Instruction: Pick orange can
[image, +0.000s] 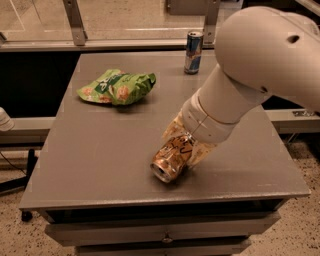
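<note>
The orange can (170, 160) lies on its side near the front edge of the grey table (100, 160), its silver end facing front-left. My gripper (183, 146) comes down from the big white arm (250, 75) at the right and sits over the can's rear half. One pale finger (171, 131) is against the can's far-left side and the other (201, 151) is against its right side. The fingers press on the can. The can touches the tabletop or sits just above it; I cannot tell which.
A crumpled green snack bag (117, 86) lies at the back left of the table. A slim blue-and-silver can (193, 52) stands upright at the back edge. A metal rail (75, 22) runs behind the table. The table's front edge is just below the can.
</note>
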